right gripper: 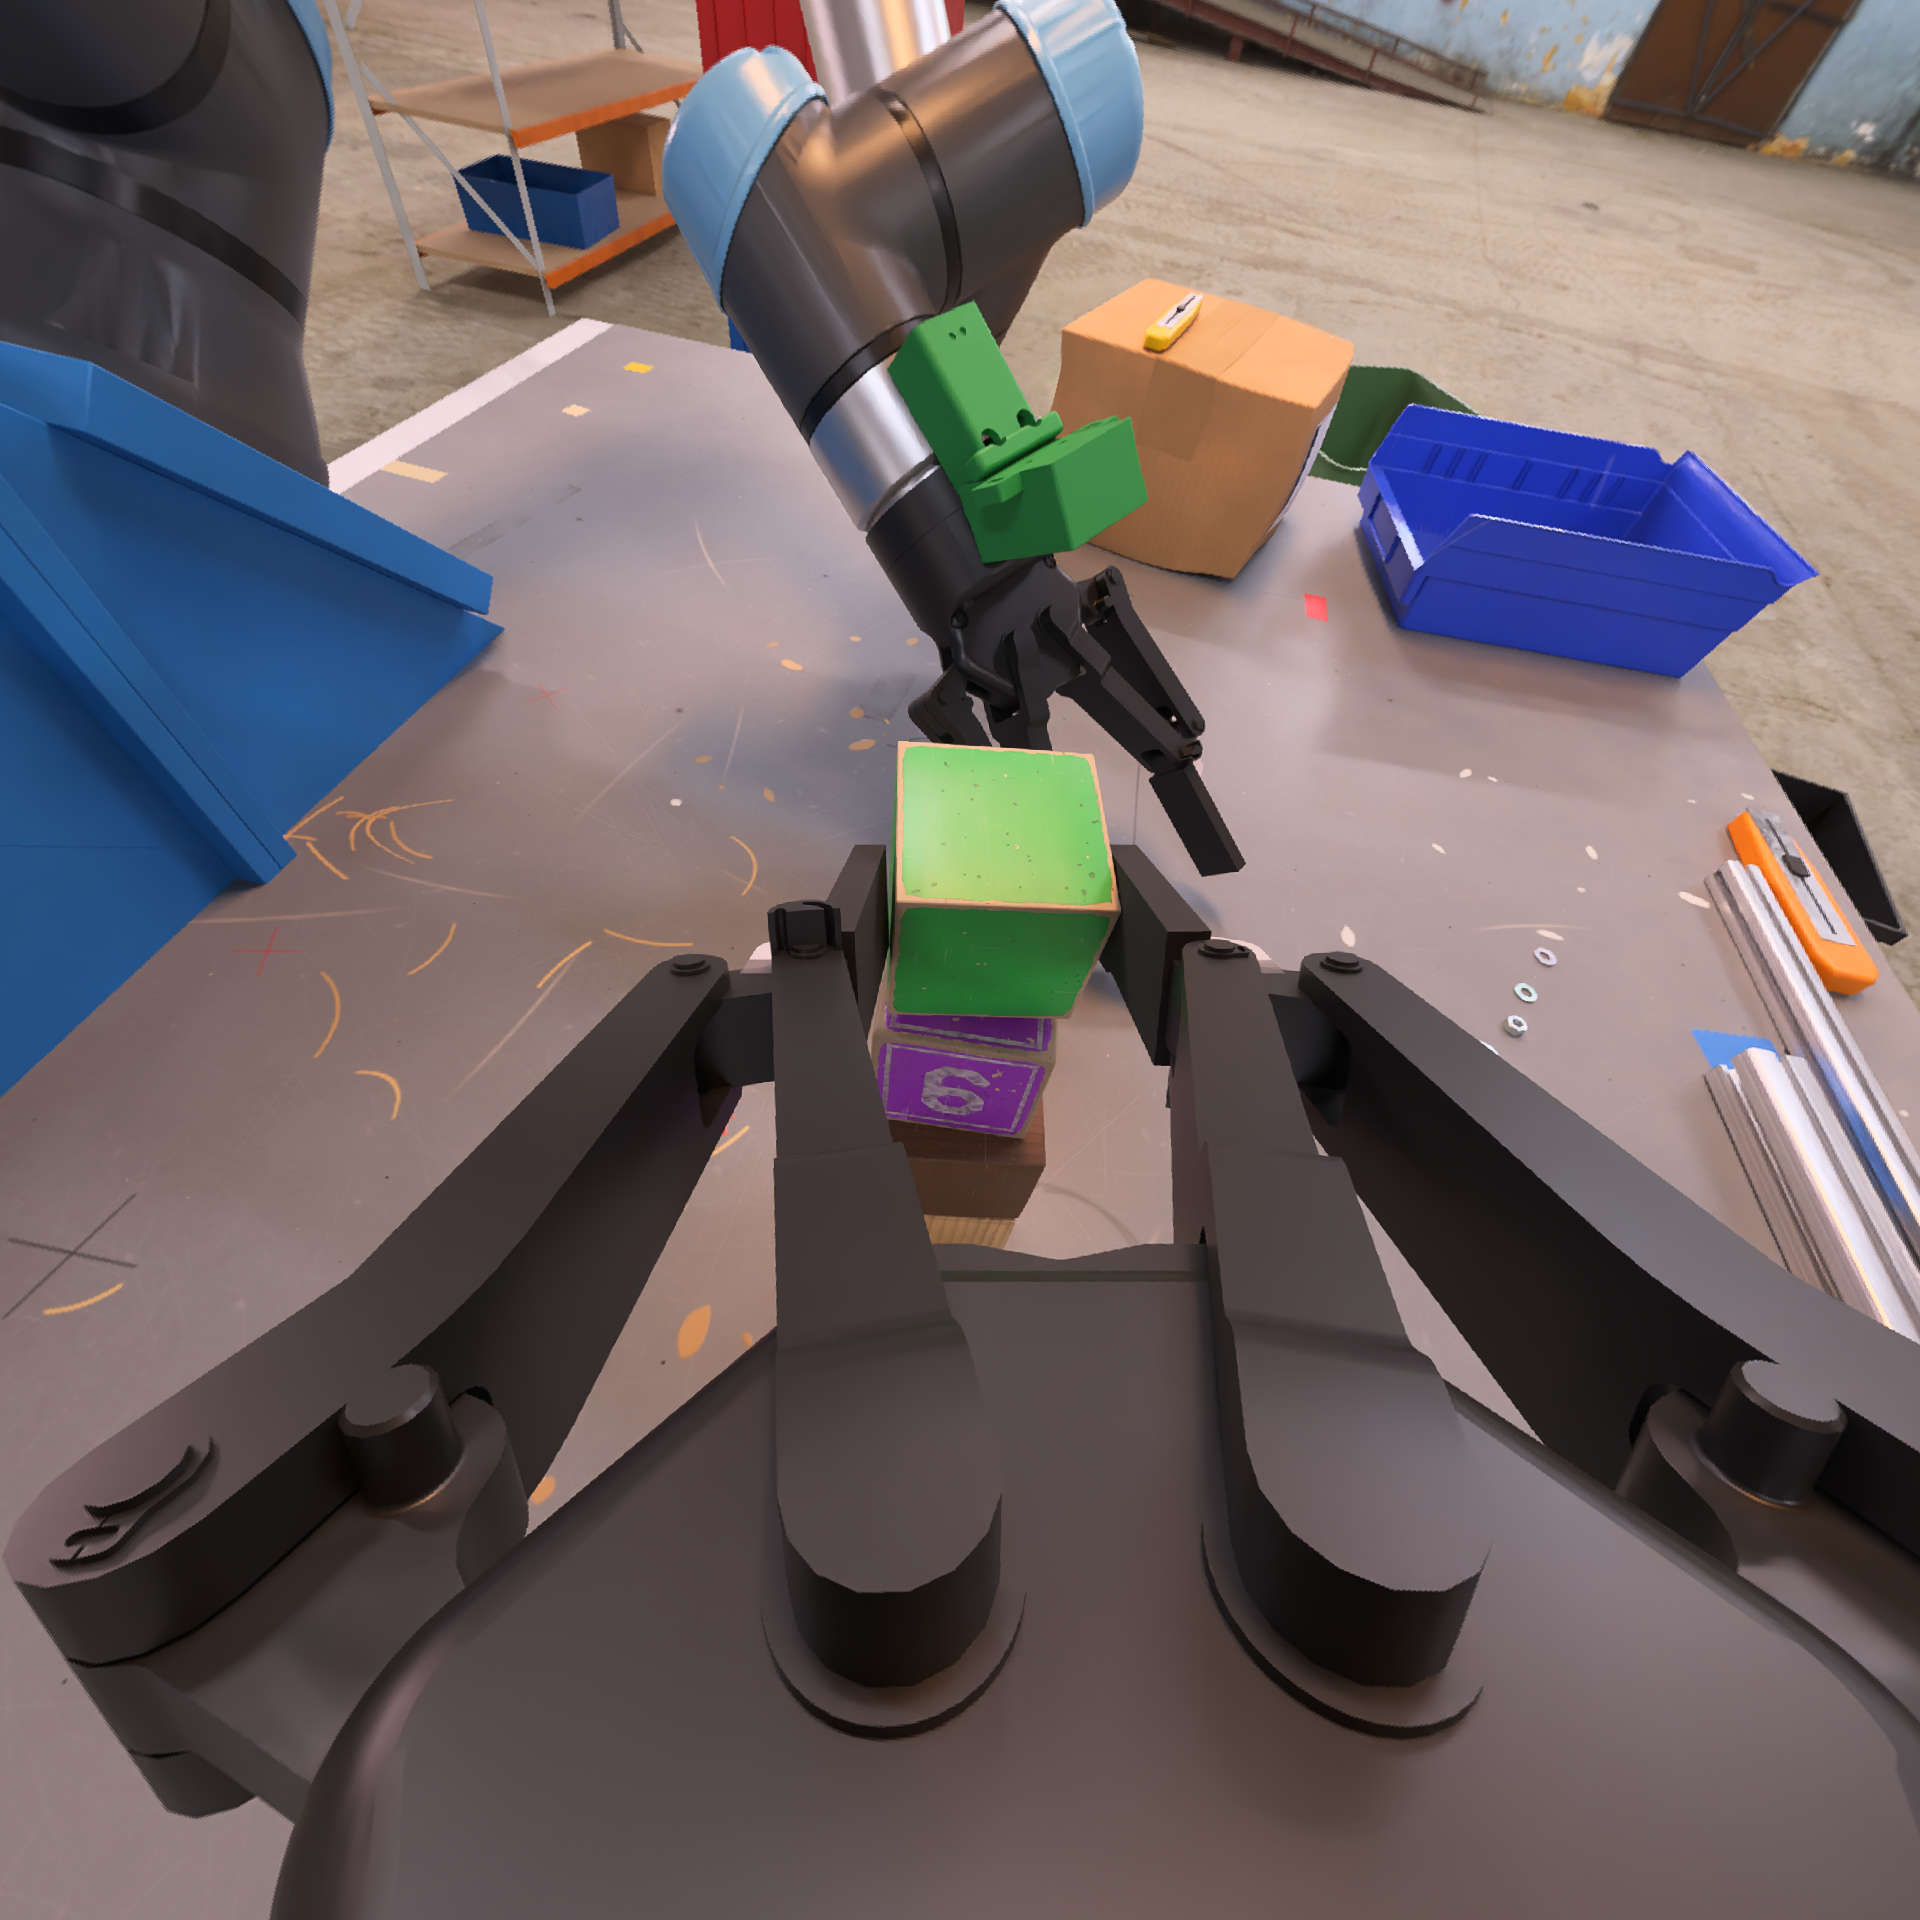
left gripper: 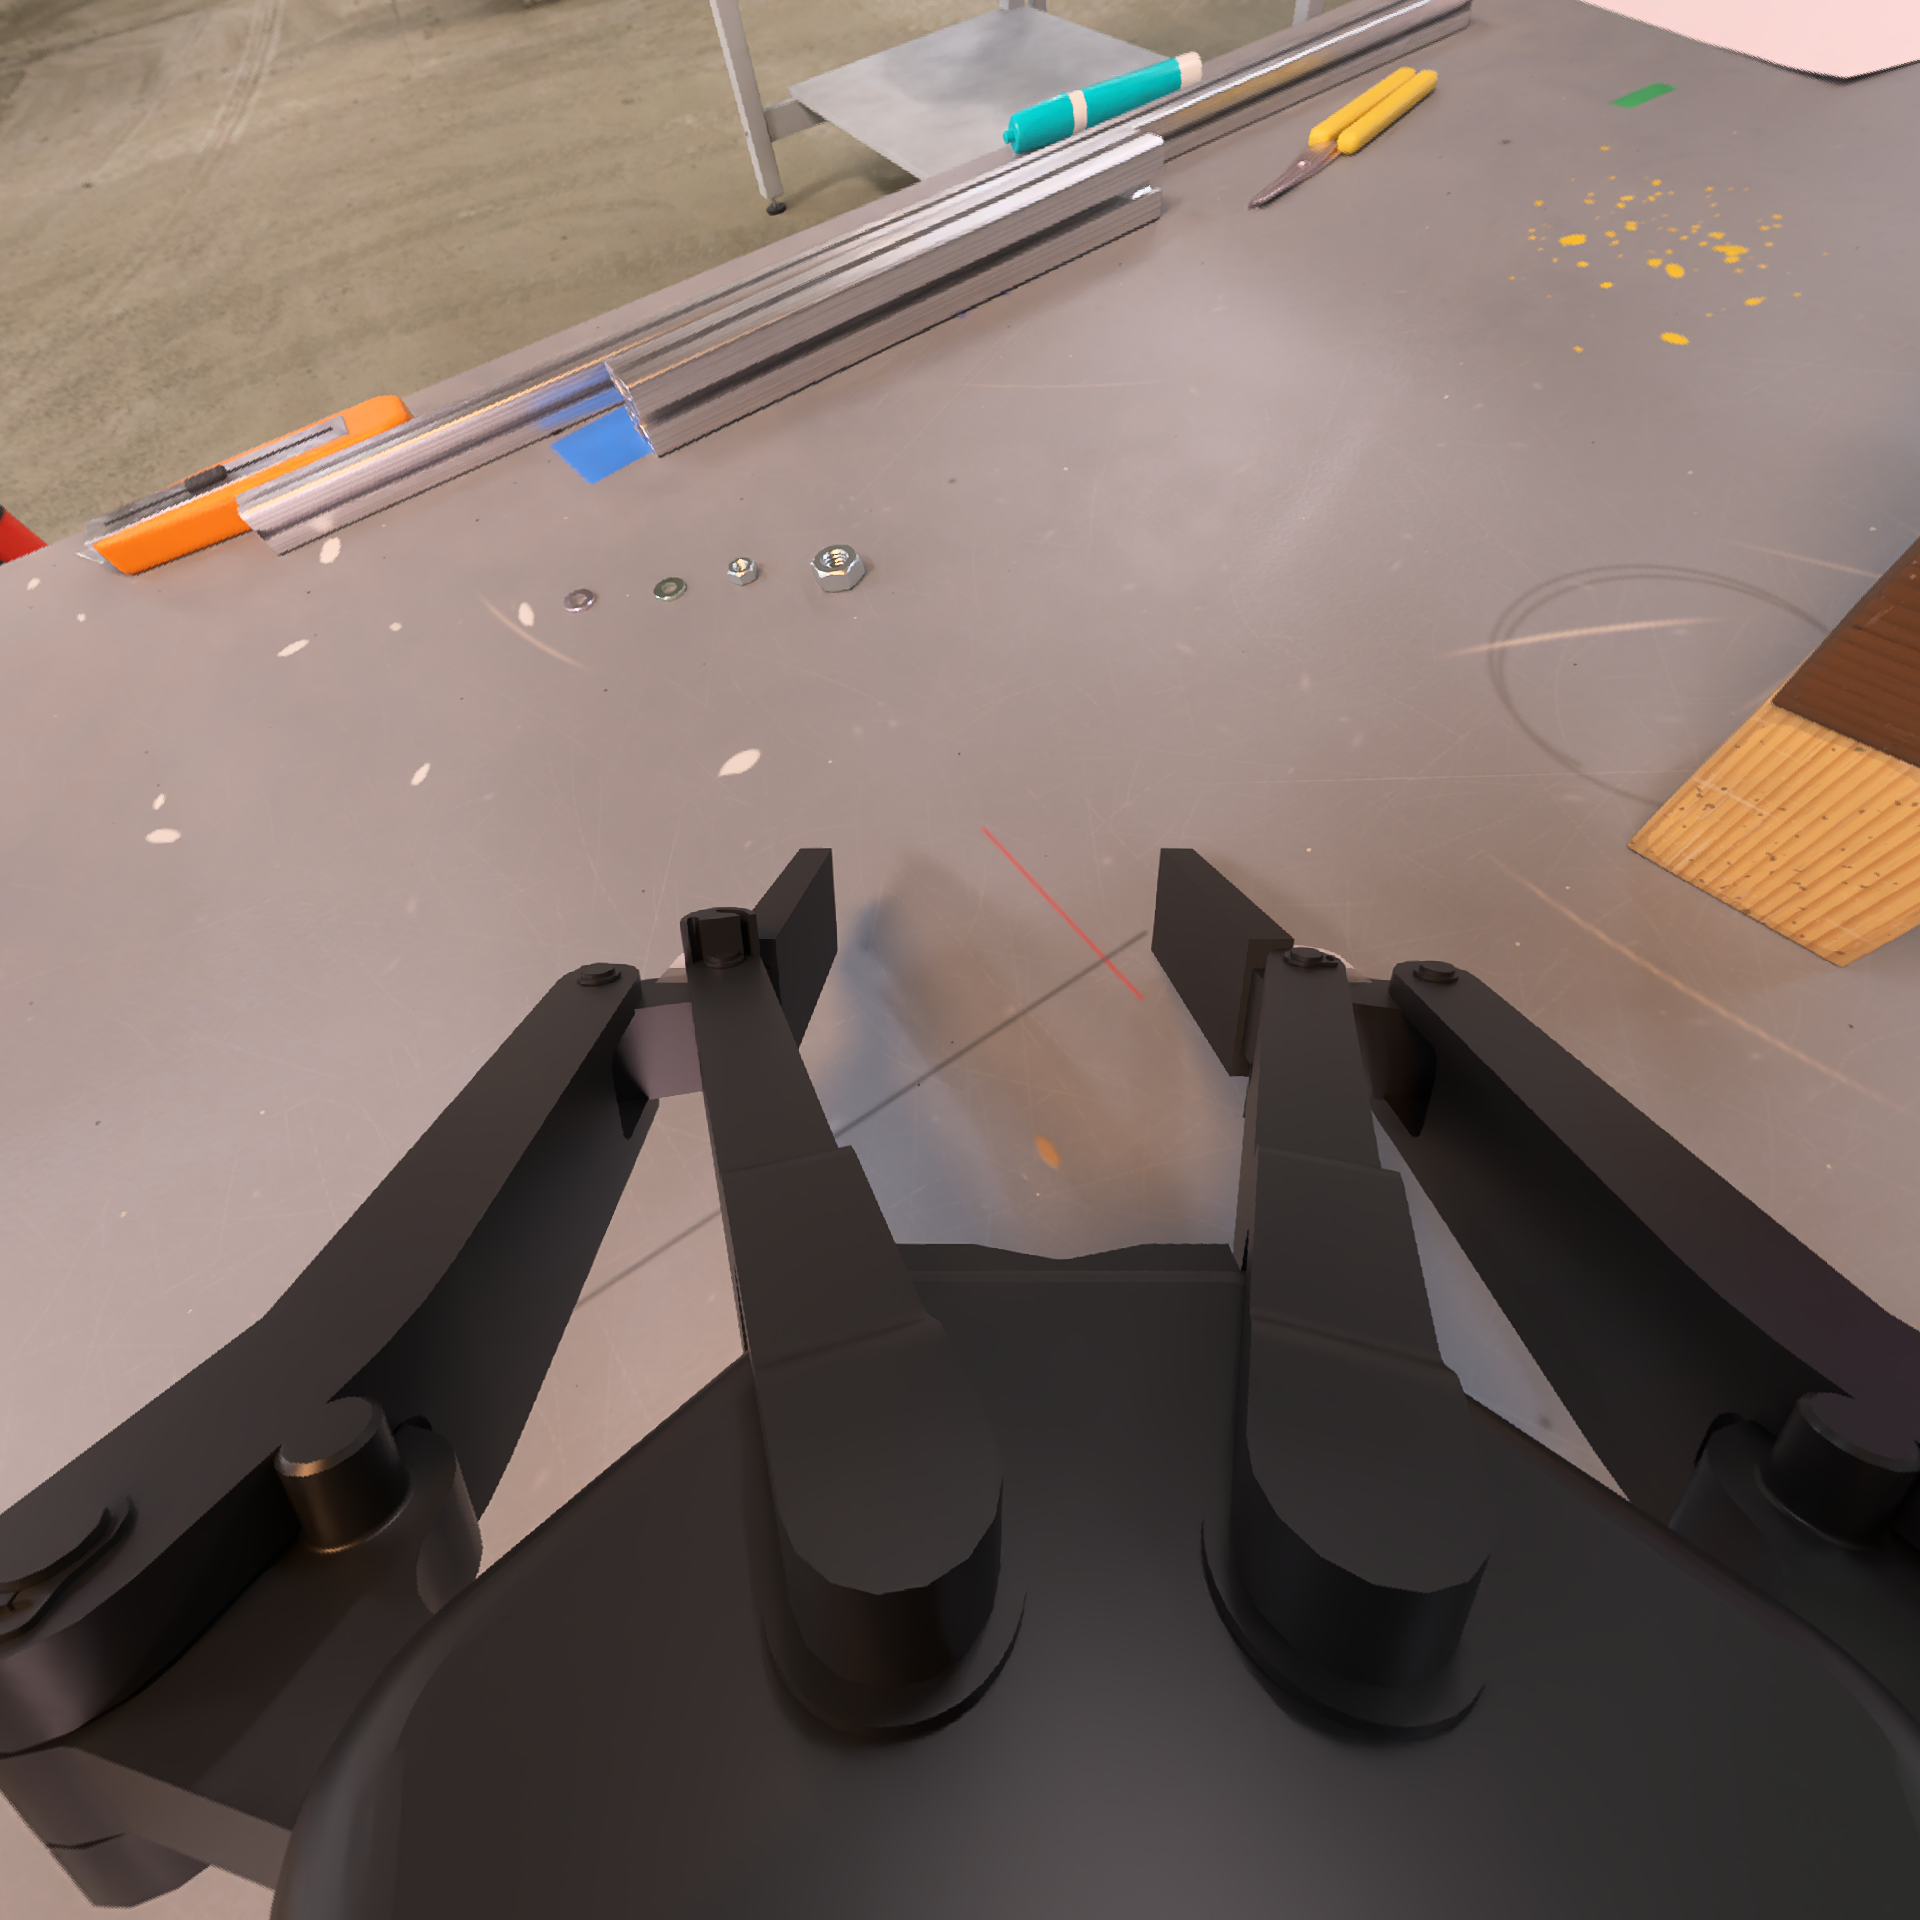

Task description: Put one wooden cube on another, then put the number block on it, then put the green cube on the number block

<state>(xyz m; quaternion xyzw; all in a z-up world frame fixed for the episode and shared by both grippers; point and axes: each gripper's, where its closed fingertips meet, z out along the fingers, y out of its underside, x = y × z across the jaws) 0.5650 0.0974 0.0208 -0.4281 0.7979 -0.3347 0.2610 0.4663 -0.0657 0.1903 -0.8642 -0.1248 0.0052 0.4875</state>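
My right gripper (right gripper: 1003, 909) is shut on the green cube (right gripper: 997, 862), with a finger on each side. The cube sits slightly tilted on, or just above, the purple number block (right gripper: 961, 1091). That block rests on a dark wooden cube (right gripper: 982, 1169), which stands on a light wooden cube (right gripper: 971, 1229). In the left wrist view the stack's foot shows at the right edge: light cube (left gripper: 1787, 831) and dark cube (left gripper: 1860, 665). My left gripper (left gripper: 997, 894) is open and empty, low over bare table to the left of the stack.
The left arm (right gripper: 914, 208) hangs just behind the stack. Aluminium rails (left gripper: 883, 301), an orange utility knife (left gripper: 239, 488), nuts and washers (left gripper: 836, 568), a teal marker (left gripper: 1101, 101) and yellow-handled scissors (left gripper: 1351, 125) lie along the table edge. A blue bin (right gripper: 1558, 540) and a cardboard box (right gripper: 1205, 416) stand beyond.
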